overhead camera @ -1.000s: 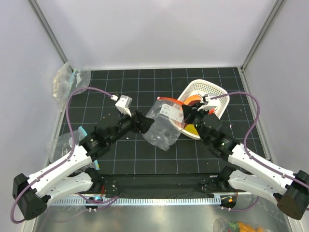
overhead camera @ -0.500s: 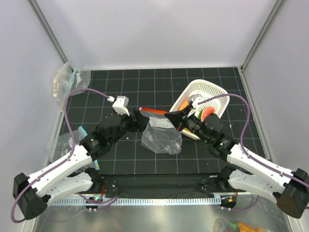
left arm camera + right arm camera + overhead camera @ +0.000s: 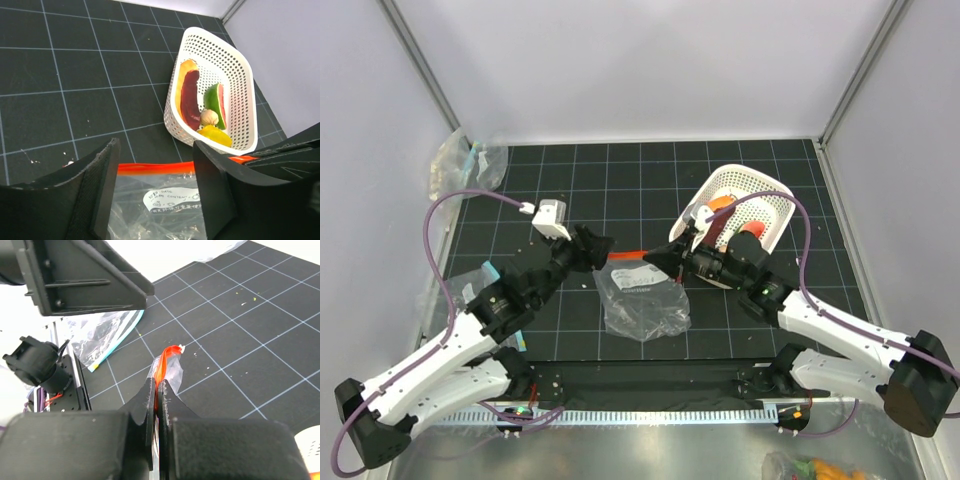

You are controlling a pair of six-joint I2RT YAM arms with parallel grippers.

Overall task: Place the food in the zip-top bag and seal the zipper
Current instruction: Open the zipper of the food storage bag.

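The clear zip-top bag [image 3: 642, 303] hangs crumpled above the black mat between my arms, and its red-orange zipper [image 3: 628, 256] is held up. My right gripper [image 3: 665, 259] is shut on the zipper's right end [image 3: 161, 365]. My left gripper [image 3: 602, 246] is open at the strip's left end. Its fingers [image 3: 102, 195] straddle the bag's top edge [image 3: 170, 167] without pressing it. The food sits in the white lattice basket [image 3: 170, 112]: an orange piece [image 3: 186, 70], a dark red piece [image 3: 190, 95], a watermelon slice [image 3: 216, 102], a peach ball [image 3: 209, 118] and a yellow lemon [image 3: 215, 134].
The basket [image 3: 720, 178] stands at the back right, just behind my right wrist. Clear bags with teal-blue trim lie at the back left corner [image 3: 460, 165] and by my left arm [image 3: 470, 285]. Grey walls close in the mat on three sides.
My right gripper has carried the zipper leftward and nearer, away from the basket, so the bag now hangs over a nearer part of the mat. My left gripper drew back to the left and narrowed slightly.
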